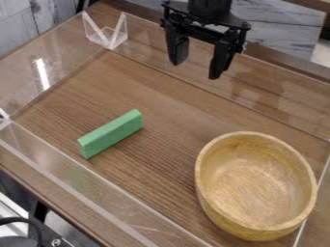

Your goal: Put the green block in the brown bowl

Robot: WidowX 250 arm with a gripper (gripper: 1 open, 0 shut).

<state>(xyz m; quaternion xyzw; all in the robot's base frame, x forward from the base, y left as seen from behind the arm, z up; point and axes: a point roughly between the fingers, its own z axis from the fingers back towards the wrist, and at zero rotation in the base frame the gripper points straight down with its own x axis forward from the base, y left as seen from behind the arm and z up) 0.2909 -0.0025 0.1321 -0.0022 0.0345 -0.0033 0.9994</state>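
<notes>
The green block is a small flat bar with straight edges and squared corners, one solid bright green all over, its surface smooth and matte. It lies flat on the counter, which is brown wood with fine grain lines running across it and a slight sheen.

The brown bowl is pale tan, round and shallow, with a thick rolled rim and a smooth inner wall. It stands upright with its mouth facing up, and I see only its bare inside, with nothing in it. The block is outside it, well apart, resting on the wood.

My pincer is dark, nearly black, with angular, jointed fingers. I have them spread wide, one to each side, with nothing between them and nothing touched. I hang at the top of the view, toward the far side of the counter. From me, the block lies nearer the camera and off to the left of the picture, and the bowl lies nearer the camera and off to the right.

Beside me, toward the picture's left, a clear, glossy object with slanting edges stands at the counter's far corner; I cannot tell what it is. At the picture's lower left edge, past the counter, there is a dark curved thing, partly cut off.
</notes>
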